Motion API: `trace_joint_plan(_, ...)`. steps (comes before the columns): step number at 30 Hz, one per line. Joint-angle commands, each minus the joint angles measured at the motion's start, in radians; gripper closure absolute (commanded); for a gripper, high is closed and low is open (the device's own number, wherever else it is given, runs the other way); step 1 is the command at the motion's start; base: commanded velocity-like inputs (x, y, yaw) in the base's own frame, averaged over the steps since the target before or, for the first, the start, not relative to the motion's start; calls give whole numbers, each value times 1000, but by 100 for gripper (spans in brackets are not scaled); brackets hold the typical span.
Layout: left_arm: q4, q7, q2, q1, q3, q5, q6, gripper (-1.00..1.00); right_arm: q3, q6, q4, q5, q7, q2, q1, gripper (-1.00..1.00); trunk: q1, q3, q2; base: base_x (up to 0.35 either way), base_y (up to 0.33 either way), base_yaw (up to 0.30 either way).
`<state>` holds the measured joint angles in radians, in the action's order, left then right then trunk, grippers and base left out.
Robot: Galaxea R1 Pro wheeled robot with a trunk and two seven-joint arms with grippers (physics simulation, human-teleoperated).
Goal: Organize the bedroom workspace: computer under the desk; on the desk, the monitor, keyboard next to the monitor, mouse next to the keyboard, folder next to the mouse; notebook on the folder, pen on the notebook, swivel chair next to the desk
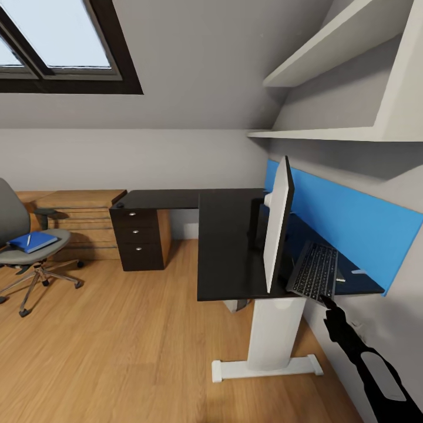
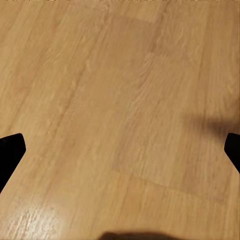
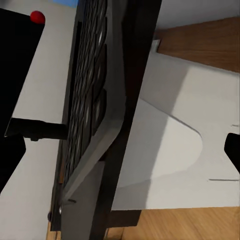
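Head view: the slim dark-keyed keyboard [image 1: 315,272] lies on the black desk [image 1: 229,247] behind the edge-on monitor [image 1: 278,223], its near corner over the desk's edge. The blue folder [image 1: 34,241] lies on the swivel chair [image 1: 23,247]. The right gripper [image 1: 326,304] touches the keyboard's corner. Left wrist view: the left gripper [image 2: 120,150] is spread wide over wood floor [image 2: 120,100]. Right wrist view: fingers apart either side of the keyboard's edge, not clamped.

Right arm [image 1: 358,352] — matte black, jointed, tapering to dark fingers [image 1: 326,303]

Monitor [image 1: 278,226] upright on black desk [image 1: 226,247], keyboard [image 1: 315,271] behind it, blue folder [image 1: 33,241] on swivel chair [image 1: 26,247]
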<state>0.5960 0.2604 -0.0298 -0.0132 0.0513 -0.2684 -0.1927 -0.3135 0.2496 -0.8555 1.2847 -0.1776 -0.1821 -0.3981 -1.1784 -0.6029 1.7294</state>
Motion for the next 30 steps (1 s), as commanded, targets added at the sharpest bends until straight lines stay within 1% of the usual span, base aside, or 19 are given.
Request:
trace_joint_plan(1, 0, 6, 1, -1, 5, -9, -5, -100, -3, 7, 1, 7, -2, 1, -1, -100, 0, -1, 0, 12, 0, 0)
trace_joint_plan(8, 1, 6, 1, -1, 5, -9, -5, -100, -4, 7, 1, 8, -2, 2, -1, -100, 0, -1, 0, 11, 0, 0)
trace_joint_plan(14, 1, 6, 1, -1, 5, -9, -5, -100, -4, 7, 1, 8, -2, 3, -1, -100, 0, -1, 0, 131, 0, 0)
trace_joint_plan(27, 1, 6, 1, -1, 5, -9, -5, -100, -3, 7, 0, 9, -3, 4, -1, -100, 0, -1, 0, 10, 0, 0)
trace_joint_plan(30, 0, 6, 1, -1, 5, -9, -5, -100, -2, 7, 0, 9, -3, 4, -1, -100, 0, -1, 0, 102, 0, 0)
